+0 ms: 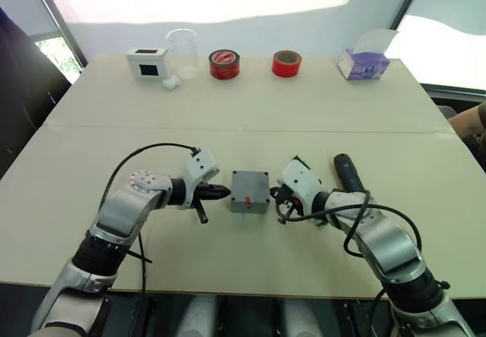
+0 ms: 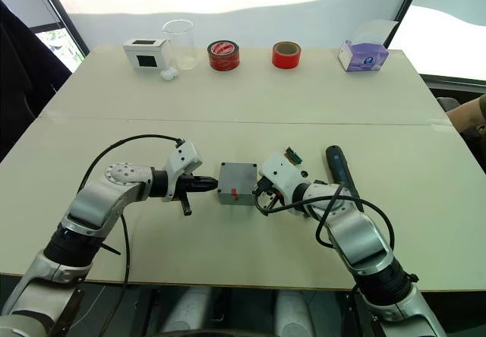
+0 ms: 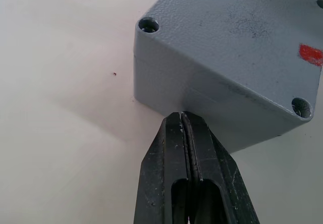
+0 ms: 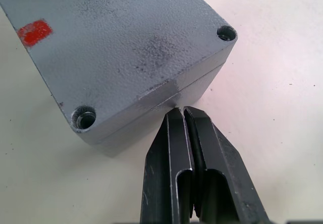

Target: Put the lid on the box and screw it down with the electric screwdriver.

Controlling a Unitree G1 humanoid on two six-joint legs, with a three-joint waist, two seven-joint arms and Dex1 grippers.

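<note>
While pressed shut, both hands (image 1: 225, 193) (image 1: 275, 194) against box (image 1: 250, 191).

- The lid (image 4: 126, 37) is seated flat on the box (image 1: 250, 192), in the lower centre of the left eye frame; a seam is seen between them, with open corner holes and a red mark on the top face.
- The electric screwdriver (image 1: 348, 174) is laid flat, right of centre, black, partly hidden.

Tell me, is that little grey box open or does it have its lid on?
Lid on. The lid covers the box flush, a thin seam running round the sides, no wires showing.
</note>
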